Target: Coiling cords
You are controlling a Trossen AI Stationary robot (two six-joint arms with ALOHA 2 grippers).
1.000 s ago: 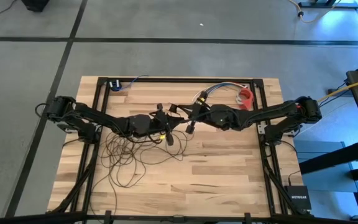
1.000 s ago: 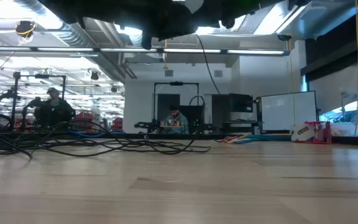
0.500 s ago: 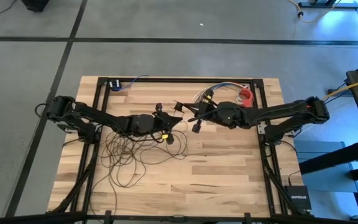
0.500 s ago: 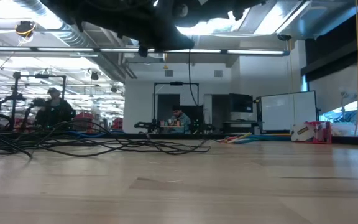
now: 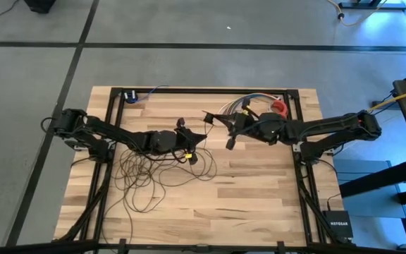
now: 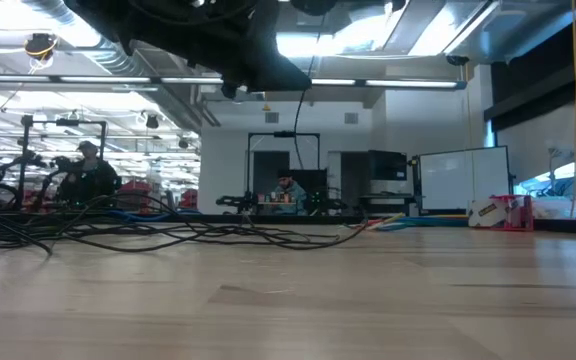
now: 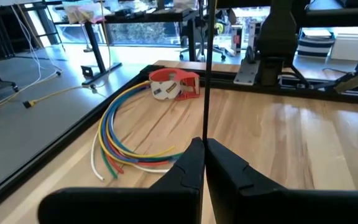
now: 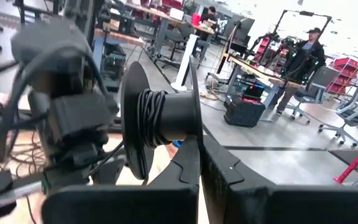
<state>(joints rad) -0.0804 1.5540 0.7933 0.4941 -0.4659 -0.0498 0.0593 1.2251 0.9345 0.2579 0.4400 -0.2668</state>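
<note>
High view: the wooden table point(image 5: 252, 190) fills the middle, with both dark arms reaching in from 9 and 3 o'clock toward its centre. The cords point(image 5: 143, 176) lie in a loose tangle of loops on the table's 8 o'clock part, below the left arm, and one strand rises from the heap to that arm's tip. The left gripper point(image 5: 191, 156) hangs just 9 o'clock of the centre, its jaws pressed together on the thin dark strand, which in the left wrist view runs straight up from between the fingertips point(image 7: 194, 155). The right gripper point(image 5: 225, 134) is up toward 12 o'clock of the centre, jaws closed on the rim of a black spool point(image 8: 157, 124) that carries several turns of cord; the right wrist view shows the flange pinched between the fingers. Near 1 o'clock on the table lie a bundle of coloured wires point(image 7: 120, 140) and, beside it, a red tape dispenser point(image 7: 173, 84). In the low view, people are at robot stations far behind.
</note>
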